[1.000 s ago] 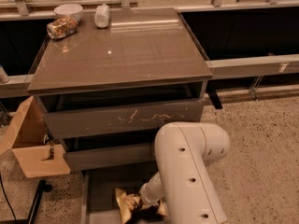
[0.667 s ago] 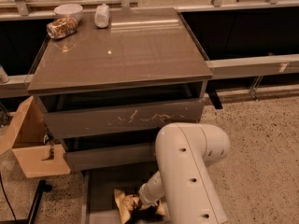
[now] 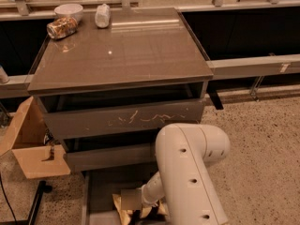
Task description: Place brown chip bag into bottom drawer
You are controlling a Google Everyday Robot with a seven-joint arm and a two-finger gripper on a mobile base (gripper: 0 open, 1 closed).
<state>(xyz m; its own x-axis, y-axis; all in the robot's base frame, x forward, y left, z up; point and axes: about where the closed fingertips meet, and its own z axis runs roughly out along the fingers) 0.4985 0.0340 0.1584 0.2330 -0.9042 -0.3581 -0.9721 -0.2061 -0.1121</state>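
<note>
A big brown cabinet [image 3: 122,50] fills the middle. Its flat top is the surface, and it is shiny. Below the top is a drawer front with pale scratches [image 3: 124,118], pulled out a little. Under that is a plain drawer front [image 3: 110,156].

The fat white robot arm [image 3: 187,172] stands on the near right. It bends down and to the left, into the bottom drawer [image 3: 99,189]. That drawer is pulled out toward us, low by the speckled floor [image 3: 262,135].

A cardboard box [image 3: 33,149] sits on the left side of the cabinet.

The gripper [image 3: 133,203] is down inside the bottom drawer, at the near end of it. The brown chip bag [image 3: 123,213] is in the drawer too, right at the gripper. Its tan ends stick out to the left and to the right of the gripper. The dark middle of the bag is tucked under it. I cannot tell if the gripper is holding the bag or has let go.

At the far left of the surface are a white bowl [image 3: 68,11], a shiny speckled can [image 3: 62,27] just in front of it, and a small white bottle [image 3: 102,16] to the right.

Next to a second ago, almost nothing is different. The arm, the gripper and the bag are in the same spots.
</note>
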